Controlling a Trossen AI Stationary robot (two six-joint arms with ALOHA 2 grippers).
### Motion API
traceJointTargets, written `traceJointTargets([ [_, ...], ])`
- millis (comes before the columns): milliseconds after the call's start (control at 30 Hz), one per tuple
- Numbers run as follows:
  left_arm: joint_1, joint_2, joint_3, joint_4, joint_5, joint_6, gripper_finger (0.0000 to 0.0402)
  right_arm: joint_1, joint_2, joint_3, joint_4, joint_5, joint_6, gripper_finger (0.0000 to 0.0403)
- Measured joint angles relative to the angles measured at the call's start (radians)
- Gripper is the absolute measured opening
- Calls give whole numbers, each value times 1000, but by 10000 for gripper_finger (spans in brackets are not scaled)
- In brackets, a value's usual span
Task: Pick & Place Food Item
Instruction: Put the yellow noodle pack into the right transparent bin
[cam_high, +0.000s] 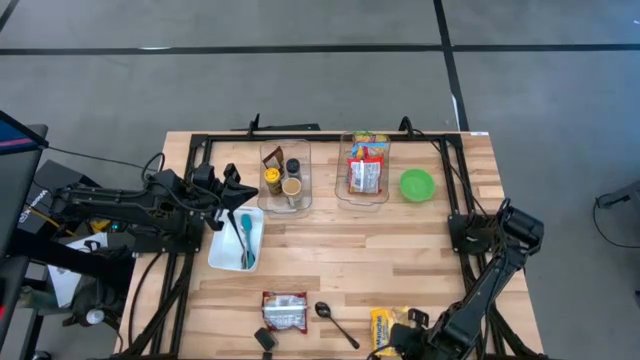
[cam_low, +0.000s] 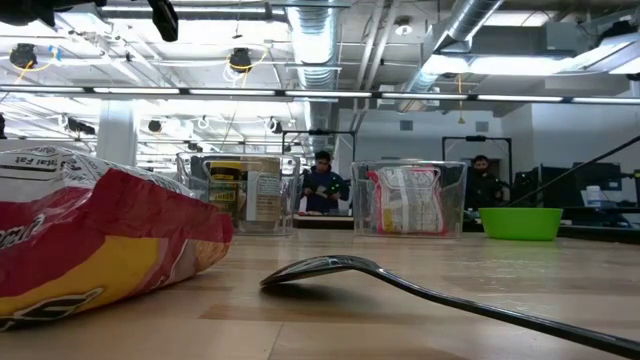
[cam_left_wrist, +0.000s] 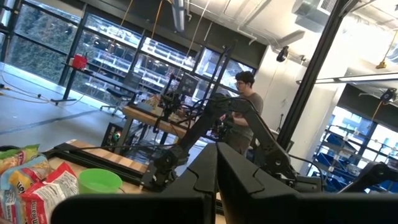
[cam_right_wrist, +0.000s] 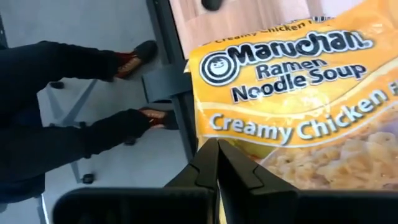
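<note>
Right hand (cam_right_wrist: 217, 144) shut over ramen packet (cam_right_wrist: 298, 99)

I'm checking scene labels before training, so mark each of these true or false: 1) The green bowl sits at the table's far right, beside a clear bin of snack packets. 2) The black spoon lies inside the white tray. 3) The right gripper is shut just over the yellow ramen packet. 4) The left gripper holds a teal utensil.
1) True. The green plastic bowl sits beside the clear plastic bin of snack packets.
2) False. The black spoon lies on the wooden table near the front edge; the white rectangular tray holds teal utensils.
3) True. The right gripper is shut at the yellow ramen noodle packet.
4) False. The left gripper is shut and empty.
</note>
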Motion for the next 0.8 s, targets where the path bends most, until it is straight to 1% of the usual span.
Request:
traceJointTargets([
  [133, 0, 0, 0, 1, 0, 0, 4, 4, 0, 0, 12, -21, 0, 3],
  [333, 0, 0, 0, 1, 0, 0, 4, 37, 0, 0, 41, -23, 2, 1],
  [467, 0, 0, 0, 1, 0, 0, 4, 55, 0, 0, 57, 3, 7, 1],
  [800, 0, 0, 0, 1, 0, 0, 4, 50, 0, -1, 56, 7, 11, 0],
])
